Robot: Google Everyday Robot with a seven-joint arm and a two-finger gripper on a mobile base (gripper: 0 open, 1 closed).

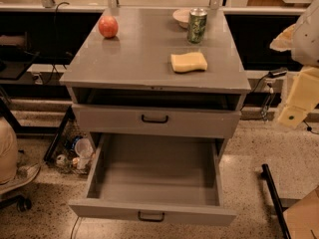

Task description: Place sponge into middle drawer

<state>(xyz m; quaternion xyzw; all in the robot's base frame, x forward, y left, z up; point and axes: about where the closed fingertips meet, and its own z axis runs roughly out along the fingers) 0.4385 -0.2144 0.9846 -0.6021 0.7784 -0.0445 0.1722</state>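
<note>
The gripper (293,114) hangs far right; it is open. The sponge (189,62) lies up-left of it, and the middle drawer (154,180) stands open lower-left.

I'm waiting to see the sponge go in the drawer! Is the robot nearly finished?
Not yet. Done: the middle drawer is pulled open, with nothing inside. In hand: nothing yet; the gripper hangs to the right of the cabinet, away from the sponge. Left: the sponge lies on the cabinet top near the green can, so it must be grasped, carried and dropped in.
</note>
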